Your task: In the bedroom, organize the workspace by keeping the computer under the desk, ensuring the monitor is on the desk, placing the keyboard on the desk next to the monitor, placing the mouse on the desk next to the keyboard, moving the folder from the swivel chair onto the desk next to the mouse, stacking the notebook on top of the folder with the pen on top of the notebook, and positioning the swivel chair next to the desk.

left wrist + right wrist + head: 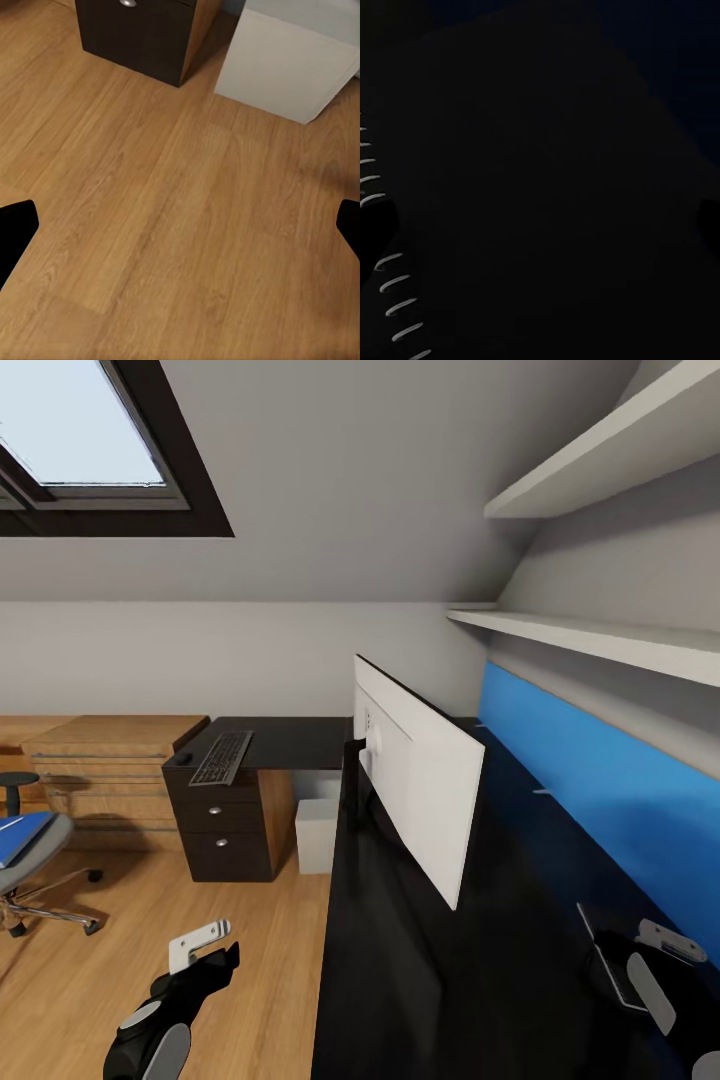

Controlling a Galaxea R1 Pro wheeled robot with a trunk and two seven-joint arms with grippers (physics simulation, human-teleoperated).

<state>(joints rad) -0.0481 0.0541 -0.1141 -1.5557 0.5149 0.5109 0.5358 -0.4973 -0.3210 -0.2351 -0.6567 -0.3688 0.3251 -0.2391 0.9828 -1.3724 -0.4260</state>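
Observation:
The monitor (pixel 420 780) stands on the black desk (pixel 420 980), its white back toward me. On the far wing lie the keyboard (pixel 222 757) and, beside it, the mouse (pixel 183 758). Under the desk stands the computer (pixel 318 835) (pixel 289 64). At the left, the swivel chair (pixel 40 855) carries the blue folder (pixel 20 835). My right gripper (pixel 655 948) (pixel 540 225) is open just above the desk, over the spiral-bound notebook (pixel 603 950) (pixel 386 289). Over the floor, my left gripper (pixel 205 952) (pixel 180 232) is open and holds nothing.
The dark drawer unit (pixel 225 830) (pixel 142 34) carries the desk's far wing. Light wooden shelving (pixel 110 760) stands behind the chair. Two white wall shelves (pixel 600 640) and a blue wall panel (pixel 600 770) run along the right. Wooden floor (pixel 150 920) lies between chair and desk.

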